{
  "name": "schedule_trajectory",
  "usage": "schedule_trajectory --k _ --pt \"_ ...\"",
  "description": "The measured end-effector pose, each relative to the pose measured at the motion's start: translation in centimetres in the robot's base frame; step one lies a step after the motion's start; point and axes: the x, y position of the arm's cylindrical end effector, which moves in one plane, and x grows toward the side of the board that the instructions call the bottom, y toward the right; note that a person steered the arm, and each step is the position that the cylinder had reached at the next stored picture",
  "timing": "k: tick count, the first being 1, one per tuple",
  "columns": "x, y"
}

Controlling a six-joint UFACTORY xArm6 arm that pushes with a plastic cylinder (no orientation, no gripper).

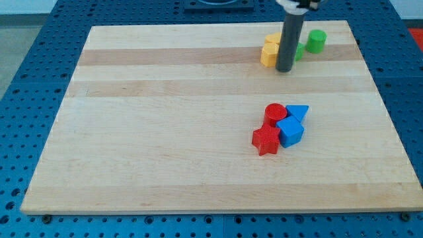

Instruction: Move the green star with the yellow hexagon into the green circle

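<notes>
My tip (285, 69) rests on the board near the view's top right, just below and between the yellow blocks and a green block. A yellow hexagon (269, 55) lies at the tip's left, with another yellow block (272, 40) behind it. The green star (299, 52) is mostly hidden behind the rod, only its right edge showing. The green circle (316, 41) stands upright a little to the right and above the star, apart from it.
A cluster lies right of the board's centre: a red cylinder (275, 113), a red star (266, 141), a blue triangle (298, 112) and a blue cube (290, 131). The wooden board (165, 132) sits on a blue perforated table.
</notes>
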Motion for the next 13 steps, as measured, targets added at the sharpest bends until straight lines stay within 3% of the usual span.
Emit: schedule_trajectory --k 1,2,3,8,9,11,12,13 --pt "3.3 -3.8" --pt "2.9 -6.4" --pt "-1.1 -6.7" --pt "-1.6 1.5" --pt "-1.3 1.3" --pt "1.0 -6.6" --pt "-2.8 -5.1" --pt "-3.5 -4.0"
